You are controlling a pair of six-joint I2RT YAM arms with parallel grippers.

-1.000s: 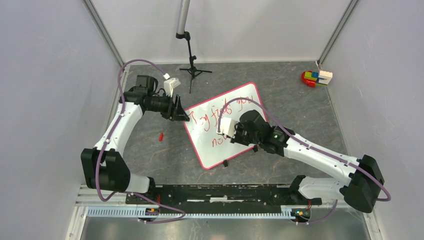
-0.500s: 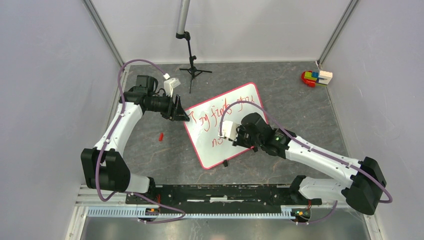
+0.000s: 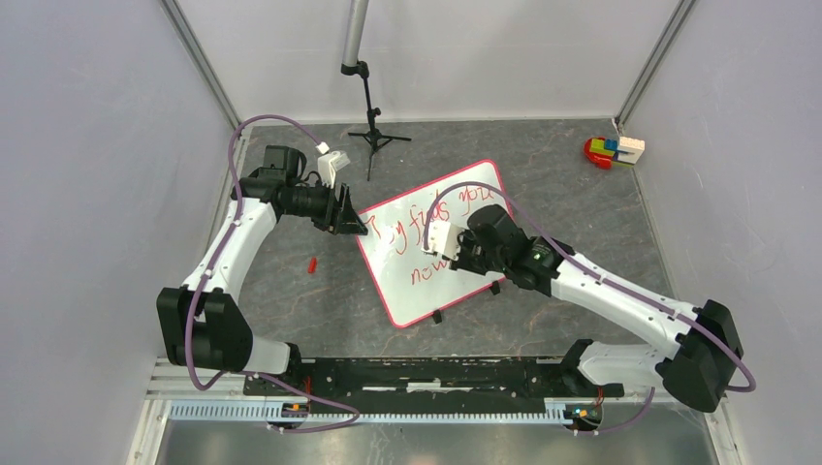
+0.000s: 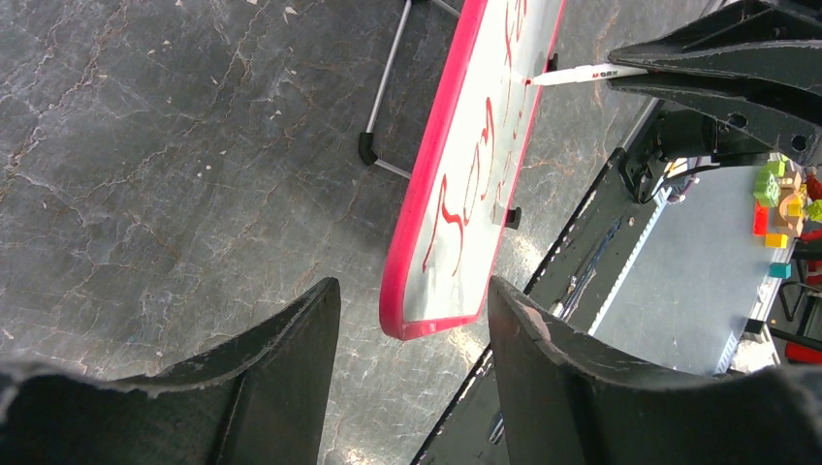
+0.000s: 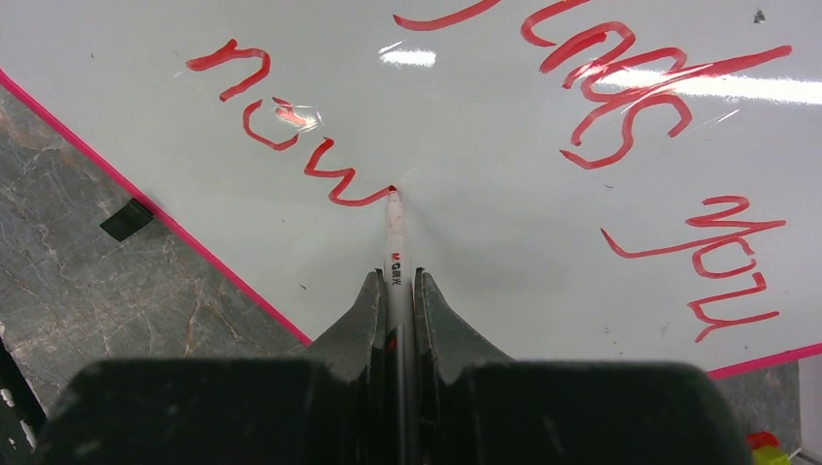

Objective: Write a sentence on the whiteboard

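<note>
Right arm (image 3: 601, 286), outstretched, has edged along the whiteboard (image 3: 417, 295) — right pincer (image 5: 395, 281) clamped on marker (image 5: 395, 242), left pincer (image 4: 412, 291) apart.

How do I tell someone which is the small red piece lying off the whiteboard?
Find the whiteboard mid-table. Just left of its left edge, on the bare grey table, lies the small red piece. It is tiny and plain red, unlike the multicoloured blocks in the far right corner.

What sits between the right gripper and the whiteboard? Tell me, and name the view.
A white marker: the right gripper clamps it, and its red tip touches the whiteboard at the end of the sentence. The right wrist view shows it.
</note>
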